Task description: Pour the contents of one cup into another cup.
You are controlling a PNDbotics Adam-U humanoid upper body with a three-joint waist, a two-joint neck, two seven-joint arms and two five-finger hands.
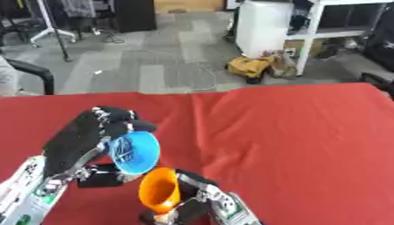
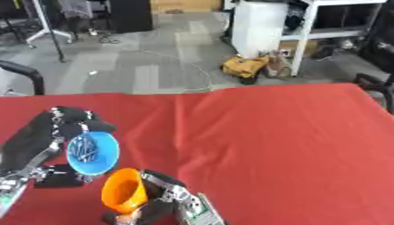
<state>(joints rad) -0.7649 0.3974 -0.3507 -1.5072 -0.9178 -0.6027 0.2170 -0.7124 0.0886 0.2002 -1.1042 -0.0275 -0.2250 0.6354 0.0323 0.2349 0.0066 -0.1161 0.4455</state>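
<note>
Two cups in play, both held low over the red bench [image 1: 292,132]. Blue cup [image 1: 133,152] in left hand [image 1: 81,143], fingers curled round it, tipped a little with mouth facing up and to the right. Orange cup just beside and below, tilted, gripped by right hand [image 1: 202,193], fingers wrapped at its base. Small pale bits visible inside blue cup in right eye view, so probably about to pour, transfer not finished. Orange cup interior visible; right hand partly cut off at bottom edge; contents' identity unclear.
</note>
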